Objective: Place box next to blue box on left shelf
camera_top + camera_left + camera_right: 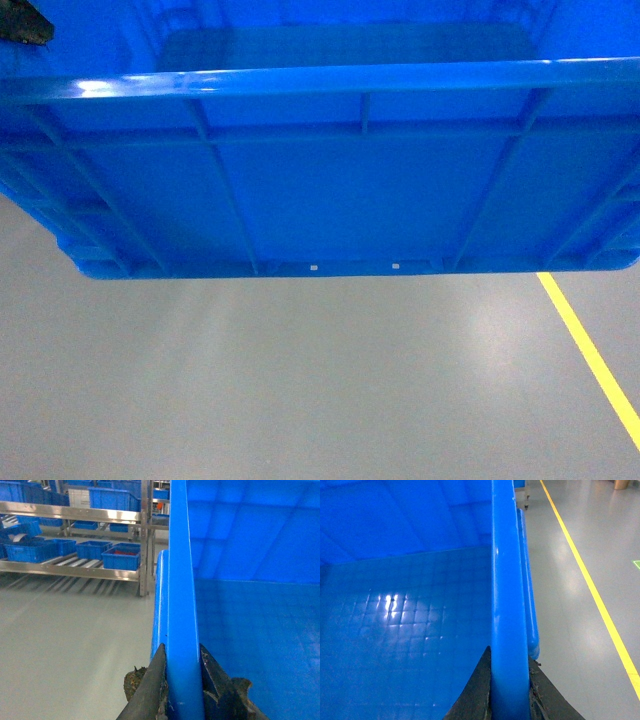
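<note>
The box, a large bright blue ribbed crate, hangs in the air and fills the upper half of the head view. My left gripper is shut on its left rim, one finger outside and one inside the wall. On the opposite rim my right gripper is shut the same way. The crate's floor is bare. In the left wrist view the left shelf, grey with white rollers, stands far off to the left and ahead. Several smaller blue boxes rest on it, the nearest by a steel post.
Grey floor lies below the crate. A yellow line runs along the floor on the right, also in the right wrist view. The shelf's steel post and upper levels hold more blue crates.
</note>
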